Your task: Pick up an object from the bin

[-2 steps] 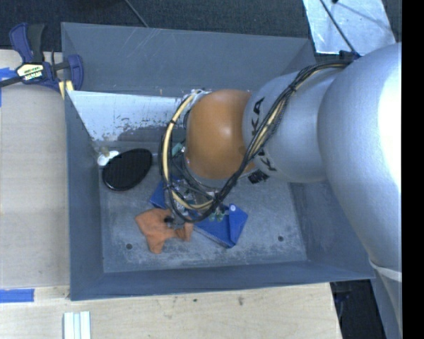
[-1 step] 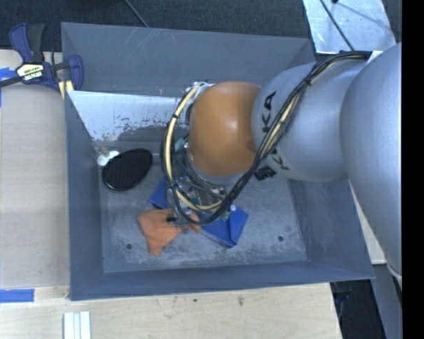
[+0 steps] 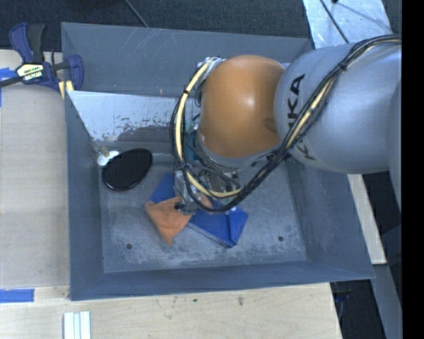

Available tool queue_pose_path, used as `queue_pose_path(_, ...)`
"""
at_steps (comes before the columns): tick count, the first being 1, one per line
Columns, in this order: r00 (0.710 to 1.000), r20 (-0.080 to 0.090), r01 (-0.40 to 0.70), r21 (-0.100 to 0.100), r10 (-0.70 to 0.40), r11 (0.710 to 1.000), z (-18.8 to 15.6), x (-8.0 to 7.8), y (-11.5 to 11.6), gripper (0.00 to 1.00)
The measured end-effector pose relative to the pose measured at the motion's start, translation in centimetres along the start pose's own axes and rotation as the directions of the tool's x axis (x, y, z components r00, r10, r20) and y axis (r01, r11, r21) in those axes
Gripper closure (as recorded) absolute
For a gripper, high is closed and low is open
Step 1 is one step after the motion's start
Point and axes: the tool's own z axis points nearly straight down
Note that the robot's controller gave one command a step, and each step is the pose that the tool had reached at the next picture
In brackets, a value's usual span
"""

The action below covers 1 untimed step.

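Grey metal bin (image 3: pixel 85 210), floor dusty and mostly bare, items clustered near the middle. Arm (image 3: pixel 353 111) enters from the right and bends steeply down into the bin. Its orange dome cover (image 3: pixel 240 104) faces the camera, with cable loops (image 3: pixel 180 119) running down its left side to the wrist.

Gripper (image 3: pixel 191 200) sits low under the dome, close to the bin floor, at the upper right edge of a crumpled orange cloth (image 3: pixel 168 221). It appears to touch the cloth there. Whether the gripper is apart or together: cannot tell, since wrist and cables hide it.

Orange cloth lies centre-floor, slightly toward the near wall. It partly overlaps a folded blue cloth (image 3: pixel 222 226) that extends to its right and shows again above it. Black oval object (image 3: pixel 127 169) with a small white end (image 3: pixel 104 159) lies to the left, apart from the gripper.
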Motion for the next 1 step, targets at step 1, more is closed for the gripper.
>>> queue_pose_path(1,0.998,0.005,0.055,0.000,-0.055,0.998,-4.26,-1.53,-1.31,1.00)
